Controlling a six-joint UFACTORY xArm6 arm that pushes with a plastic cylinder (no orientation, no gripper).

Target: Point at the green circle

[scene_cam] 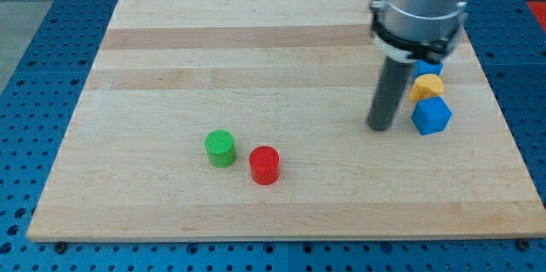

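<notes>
The green circle (pixel 221 147) is a short green cylinder on the wooden board (pixel 171 59), left of centre toward the view's bottom. A red cylinder (pixel 264 165) stands just to its lower right, close but apart. My tip (pixel 380 126) rests on the board far to the view's right of the green circle, about a third of the board's width away. It stands just left of a blue block (pixel 432 115).
A yellow block (pixel 427 87) sits above the blue block at the view's right, and another blue block (pixel 429 67) shows partly behind the arm. The board's edges are bordered by a blue perforated table (pixel 34 59).
</notes>
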